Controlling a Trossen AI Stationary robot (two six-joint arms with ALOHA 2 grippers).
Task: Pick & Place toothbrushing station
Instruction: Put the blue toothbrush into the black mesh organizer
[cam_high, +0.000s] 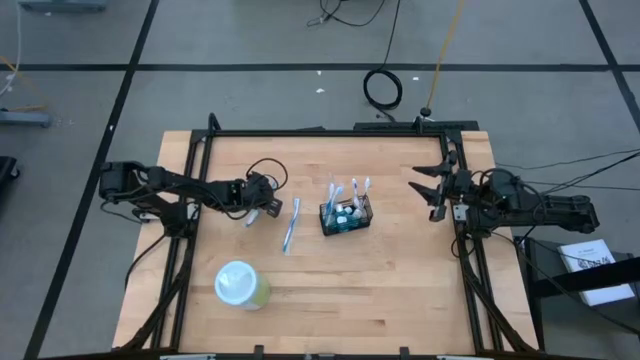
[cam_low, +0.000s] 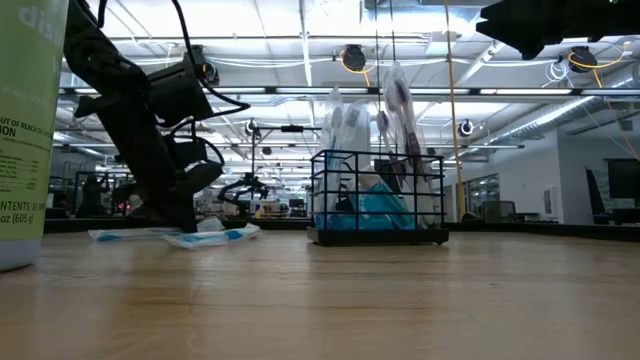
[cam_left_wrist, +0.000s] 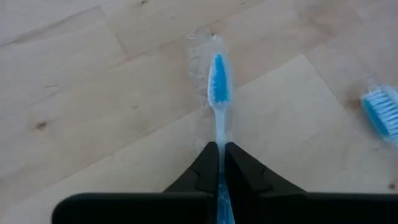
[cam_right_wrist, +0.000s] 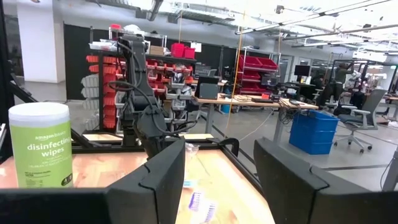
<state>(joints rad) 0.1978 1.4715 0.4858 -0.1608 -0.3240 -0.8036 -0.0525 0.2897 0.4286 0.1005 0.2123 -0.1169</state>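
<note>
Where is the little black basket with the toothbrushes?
In the high view, the toothbrushing station sits mid-table, between both arms, right of a loose toothbrush.

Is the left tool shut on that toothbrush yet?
Shut: the left tool has its fingers pinched on the toothbrush handle, which lies on the table.

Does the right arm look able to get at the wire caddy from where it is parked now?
Probably yes. The right gripper hangs open above the table's right side, and only bare table lies between it and the wire caddy. The left gripper, shut on a toothbrush, works on the caddy's far side.
</note>
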